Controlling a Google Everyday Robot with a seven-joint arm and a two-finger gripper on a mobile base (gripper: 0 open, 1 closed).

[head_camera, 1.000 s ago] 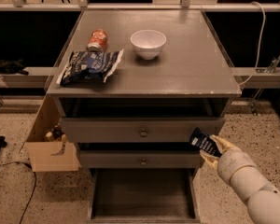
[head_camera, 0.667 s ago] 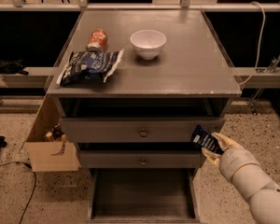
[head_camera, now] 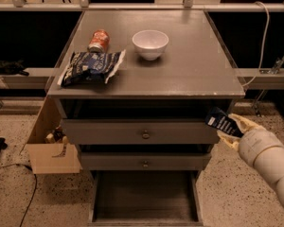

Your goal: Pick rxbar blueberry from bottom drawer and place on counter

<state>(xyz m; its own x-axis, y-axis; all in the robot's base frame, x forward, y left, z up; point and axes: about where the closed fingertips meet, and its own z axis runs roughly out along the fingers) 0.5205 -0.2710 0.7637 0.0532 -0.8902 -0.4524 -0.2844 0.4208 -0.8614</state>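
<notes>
My gripper (head_camera: 228, 128) is at the cabinet's right side, level with the top drawer front, shut on the rxbar blueberry (head_camera: 222, 122), a small dark navy wrapper with white lettering that sticks up and to the left from the fingers. The bar hangs just below the counter's front right corner. The bottom drawer (head_camera: 145, 197) is pulled open and shows a plain grey inside with nothing in view in it. The counter (head_camera: 189, 65) is the flat grey top of the cabinet.
On the counter sit a white bowl (head_camera: 150, 44), a tipped red can (head_camera: 99, 40) and a crinkled blue-and-white snack bag (head_camera: 91, 67). Two upper drawers with round knobs (head_camera: 145, 135) are shut. A cardboard box (head_camera: 49, 148) stands at the left. A cable (head_camera: 262, 37) hangs at the right.
The gripper has risen with the bar, from the level of the middle drawer up to the top drawer front, close under the counter's edge.
</notes>
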